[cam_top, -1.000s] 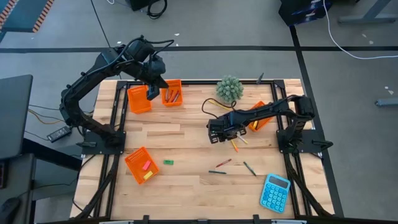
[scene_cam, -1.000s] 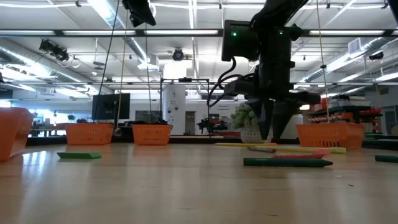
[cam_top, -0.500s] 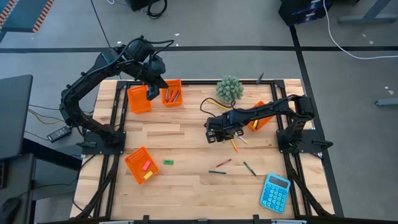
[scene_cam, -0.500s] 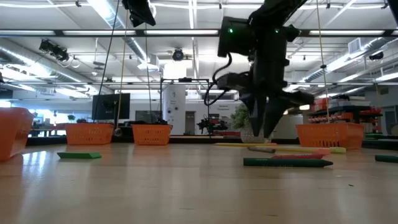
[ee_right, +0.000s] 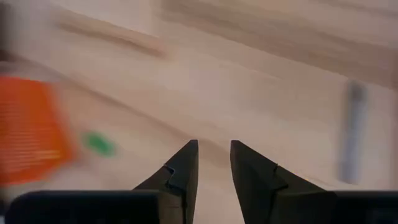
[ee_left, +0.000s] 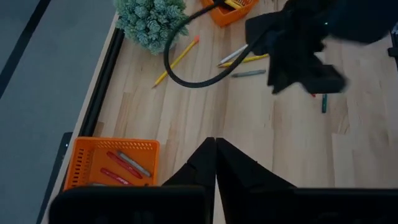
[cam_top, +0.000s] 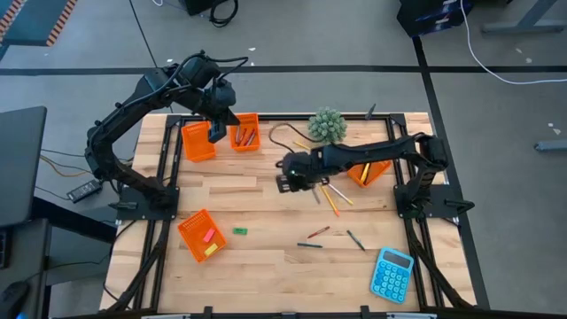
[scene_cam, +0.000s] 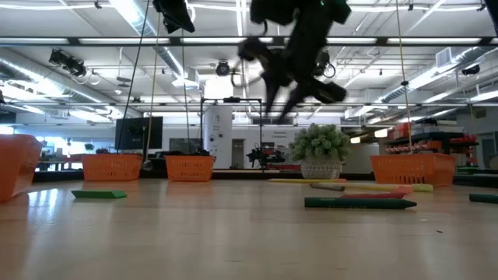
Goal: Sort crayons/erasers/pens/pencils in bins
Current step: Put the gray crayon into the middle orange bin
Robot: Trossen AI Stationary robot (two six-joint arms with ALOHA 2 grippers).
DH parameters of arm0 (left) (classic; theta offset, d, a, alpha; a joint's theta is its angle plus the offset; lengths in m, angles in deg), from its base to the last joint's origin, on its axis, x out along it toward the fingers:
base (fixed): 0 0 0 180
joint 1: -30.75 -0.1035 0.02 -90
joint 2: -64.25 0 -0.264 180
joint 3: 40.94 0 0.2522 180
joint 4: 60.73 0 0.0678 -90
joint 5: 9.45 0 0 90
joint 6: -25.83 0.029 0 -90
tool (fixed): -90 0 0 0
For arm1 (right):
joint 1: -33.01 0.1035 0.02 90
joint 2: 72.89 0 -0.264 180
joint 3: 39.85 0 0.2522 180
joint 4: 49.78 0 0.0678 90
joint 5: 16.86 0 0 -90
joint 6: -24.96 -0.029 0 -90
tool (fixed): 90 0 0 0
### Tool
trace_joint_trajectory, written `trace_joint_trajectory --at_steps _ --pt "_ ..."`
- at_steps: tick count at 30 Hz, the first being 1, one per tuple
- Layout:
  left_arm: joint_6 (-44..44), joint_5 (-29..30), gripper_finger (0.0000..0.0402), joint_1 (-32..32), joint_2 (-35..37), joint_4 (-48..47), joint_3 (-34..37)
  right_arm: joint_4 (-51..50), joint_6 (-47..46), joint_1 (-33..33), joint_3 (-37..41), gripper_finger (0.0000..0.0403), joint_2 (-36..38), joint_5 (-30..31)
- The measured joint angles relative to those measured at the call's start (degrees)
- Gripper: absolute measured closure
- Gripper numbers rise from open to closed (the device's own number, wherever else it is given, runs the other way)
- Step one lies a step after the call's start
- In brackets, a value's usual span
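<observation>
— Well, what is seen at the left?
— The left gripper (cam_top: pixel 217 133) is held pressed together above two bins (cam_top: pixel 198 141) at the bench's (cam_top: pixel 257 186) far edge; crayons (cam_top: pixel 245 136) are seen in one.
— And rightward?
— The right gripper (cam_top: pixel 283 183) is held apart, empty, mid-bench. Pencils (cam_top: pixel 332 202) are scattered beyond.
</observation>
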Motion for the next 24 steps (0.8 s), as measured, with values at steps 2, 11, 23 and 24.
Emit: trace_joint_trajectory --at_steps 2,11,23,24 --pt "0.49 0.02 0.0392 0.0 0.0 0.01 0.01 2.98 -0.27 0.05 -3.91 0.0303 -0.74 1.78" --pt "1.43 0.47 0.0375 -1.07 0.02 -0.58 0.01 3.15 6.41 -0.48 -19.61 0.0303 -11.68 0.51" --pt "4.18 0.46 0.0392 -3.97 0.09 -5.27 0.01 -10.46 16.65 -4.13 -20.96 0.0303 -15.65 -0.1" --pt "4.18 0.45 0.0389 -4.13 0.09 -5.26 0.01 -14.33 16.64 -4.4 -20.98 0.0303 -15.58 0.97"
